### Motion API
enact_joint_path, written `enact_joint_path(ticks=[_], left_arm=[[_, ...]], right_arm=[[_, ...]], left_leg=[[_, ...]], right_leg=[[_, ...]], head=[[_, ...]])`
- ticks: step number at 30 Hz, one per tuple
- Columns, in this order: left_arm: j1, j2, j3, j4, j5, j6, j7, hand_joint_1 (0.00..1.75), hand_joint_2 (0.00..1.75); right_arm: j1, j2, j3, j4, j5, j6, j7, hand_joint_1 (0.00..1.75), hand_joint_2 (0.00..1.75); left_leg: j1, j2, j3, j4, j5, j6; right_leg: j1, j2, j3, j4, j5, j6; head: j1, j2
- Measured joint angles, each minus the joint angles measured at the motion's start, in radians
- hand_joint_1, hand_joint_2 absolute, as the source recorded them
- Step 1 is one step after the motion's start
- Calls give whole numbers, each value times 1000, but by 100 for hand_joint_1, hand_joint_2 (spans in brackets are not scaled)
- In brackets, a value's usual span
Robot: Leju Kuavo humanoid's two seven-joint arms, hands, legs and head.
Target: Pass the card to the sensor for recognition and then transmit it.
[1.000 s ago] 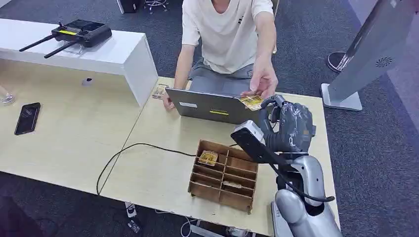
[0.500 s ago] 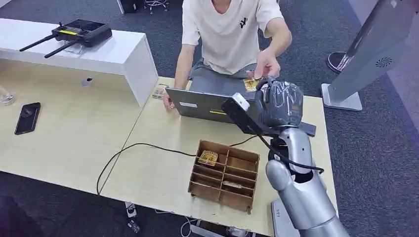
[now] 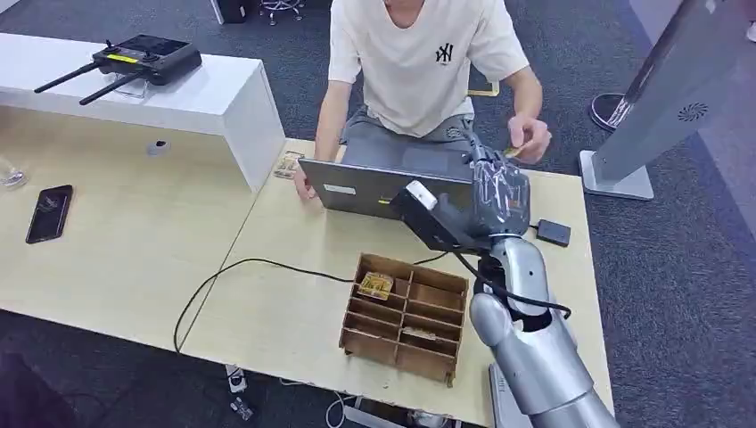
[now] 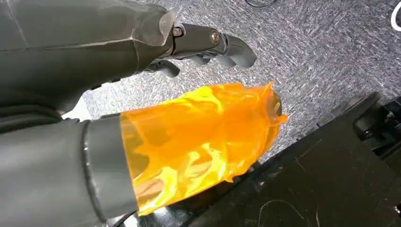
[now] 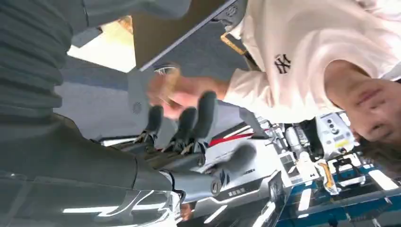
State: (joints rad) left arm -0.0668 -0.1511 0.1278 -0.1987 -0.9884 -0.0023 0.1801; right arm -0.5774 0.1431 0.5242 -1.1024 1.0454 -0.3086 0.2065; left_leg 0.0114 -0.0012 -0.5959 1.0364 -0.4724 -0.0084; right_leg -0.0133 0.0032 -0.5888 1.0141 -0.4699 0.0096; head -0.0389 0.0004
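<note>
Thin yellow-tan card (image 3: pixel 514 134) now in the person's hand (image 3: pixel 530 138): light, stiff, slick, best pinched at an edge. Right hand (image 3: pixel 499 192) fingers spread, empty. Left hand (image 4: pixel 208 45) loosely curled, empty.

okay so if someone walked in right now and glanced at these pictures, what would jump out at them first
Probably the robot's silver right arm, its right hand raised empty over the table's far edge, beside the open laptop. Just beyond it, the seated person's hand holds a card. Nearer the robot, a wooden divided box sits on the table with a card in one compartment.
</note>
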Motion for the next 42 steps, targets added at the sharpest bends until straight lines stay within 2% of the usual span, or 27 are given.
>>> enact_joint_path(ticks=[4,7,13,15,16,20,28,34,42], left_arm=[[8,0,1,0,16,15,-5,0,0],[18,0,6,0,33,31,-17,0,0],[41,0,23,0,59,60,-38,0,0],[47,0,33,0,68,68,-43,0,0],[49,0,35,0,72,71,-45,0,0],[55,0,55,0,86,81,-48,0,0],[64,0,86,0,106,93,-53,0,0],[64,1,102,0,108,97,-53,0,0],[64,3,106,0,104,97,-53,0,0]], right_arm=[[62,3,0,-77,-79,-25,-53,0,175],[134,4,-1,-182,-199,-51,-117,0,175],[312,3,-27,-393,-502,-76,-267,0,175],[376,-3,-41,-455,-646,-78,-336,0,175],[408,-8,-50,-481,-712,-72,-370,0,0],[535,-26,-87,-569,-906,-20,-456,0,0],[742,-81,-115,-638,-1165,112,-543,0,0],[811,-128,-107,-619,-1271,143,-568,0,0],[823,-175,-65,-569,-1290,146,-585,0,0]], left_leg=[[0,0,0,0,0,0],[0,0,0,0,-1,0],[0,0,0,0,-3,0],[0,0,0,0,-3,0],[0,0,0,0,-3,0],[0,-1,0,0,-4,0],[0,0,0,0,-5,1],[0,0,0,0,-5,1],[0,0,0,0,-5,1]], right_leg=[[0,0,0,0,0,0],[0,0,0,0,-1,0],[0,0,0,-1,-2,0],[0,0,0,-1,-3,0],[0,0,0,-1,-3,0],[0,-1,0,-1,-3,1],[0,-1,0,-1,-4,0],[0,-1,0,-1,-4,0],[0,-1,1,-1,-3,0]], head=[[0,0],[0,0],[0,0],[0,0],[0,0],[0,0],[0,0],[0,0],[0,0]])
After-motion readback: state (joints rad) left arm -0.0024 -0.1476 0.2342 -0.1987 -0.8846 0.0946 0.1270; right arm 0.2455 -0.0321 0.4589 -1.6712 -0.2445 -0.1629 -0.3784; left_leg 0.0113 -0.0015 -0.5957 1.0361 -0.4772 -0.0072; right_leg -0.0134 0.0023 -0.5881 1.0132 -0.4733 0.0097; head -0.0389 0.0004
